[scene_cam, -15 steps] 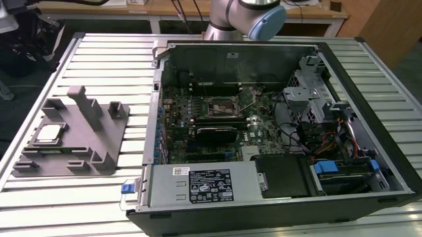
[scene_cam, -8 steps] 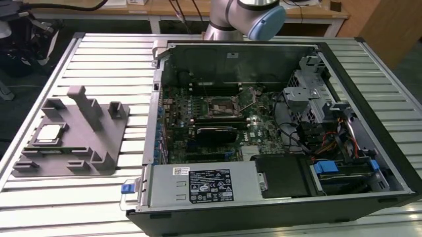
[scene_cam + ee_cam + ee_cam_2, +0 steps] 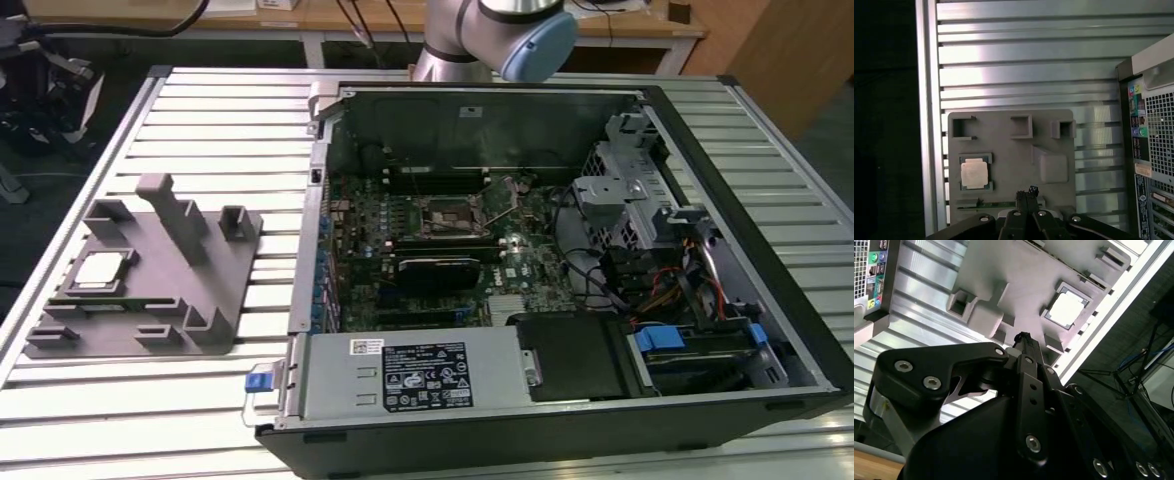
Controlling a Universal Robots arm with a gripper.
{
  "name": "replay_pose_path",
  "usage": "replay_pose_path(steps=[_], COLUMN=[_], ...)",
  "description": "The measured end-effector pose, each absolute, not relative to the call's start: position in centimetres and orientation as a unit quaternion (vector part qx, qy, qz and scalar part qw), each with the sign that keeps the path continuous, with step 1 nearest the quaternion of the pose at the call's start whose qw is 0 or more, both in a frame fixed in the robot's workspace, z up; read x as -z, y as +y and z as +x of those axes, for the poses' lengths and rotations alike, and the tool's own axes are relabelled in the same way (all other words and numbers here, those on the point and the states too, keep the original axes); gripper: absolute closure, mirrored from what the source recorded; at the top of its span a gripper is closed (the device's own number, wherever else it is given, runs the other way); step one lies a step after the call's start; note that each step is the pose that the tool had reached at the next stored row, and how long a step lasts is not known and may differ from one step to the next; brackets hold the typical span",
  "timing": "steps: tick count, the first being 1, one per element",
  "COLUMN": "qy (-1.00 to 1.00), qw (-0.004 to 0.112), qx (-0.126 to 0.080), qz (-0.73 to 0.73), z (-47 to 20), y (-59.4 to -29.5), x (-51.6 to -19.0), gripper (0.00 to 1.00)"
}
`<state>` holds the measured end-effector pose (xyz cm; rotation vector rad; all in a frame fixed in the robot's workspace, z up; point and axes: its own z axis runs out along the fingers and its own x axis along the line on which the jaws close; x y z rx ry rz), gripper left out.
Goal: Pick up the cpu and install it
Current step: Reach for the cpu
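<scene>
Exterior view: cpu (image 3: 103, 270) lies flat in its pocket on the grey fixture (image 3: 160, 300). The fixture is on the slatted surface (image 3: 200, 120), on the exterior view's left of the open computer case (image 3: 534, 445). The motherboard socket (image 3: 454, 215) looks empty, as far as I can tell. Arm (image 3: 494, 35) is at the far edge.

Second wrist view: claw (image 3: 1023, 337) hangs over the fixture (image 3: 1019, 285), fingertips drawn close together with nothing between them. The cpu (image 3: 1068, 307) is near but apart, not touched.

First wrist view: claw (image 3: 1026, 192) is narrow and empty, over the fixture's edge. The cpu (image 3: 974, 174) is seated in its pocket off to one side.

Progress: pickup not yet done, install not yet done. The whole task is left.
</scene>
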<state>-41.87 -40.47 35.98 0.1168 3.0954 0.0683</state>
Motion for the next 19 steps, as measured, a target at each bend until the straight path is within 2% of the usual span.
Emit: replay_pose_path(steps=[19], qy=[0.999], qw=[0.022], qx=[-0.022], qz=[0.038], z=[-44.4], y=[-40.9], x=[-32.8], gripper=[0.89])
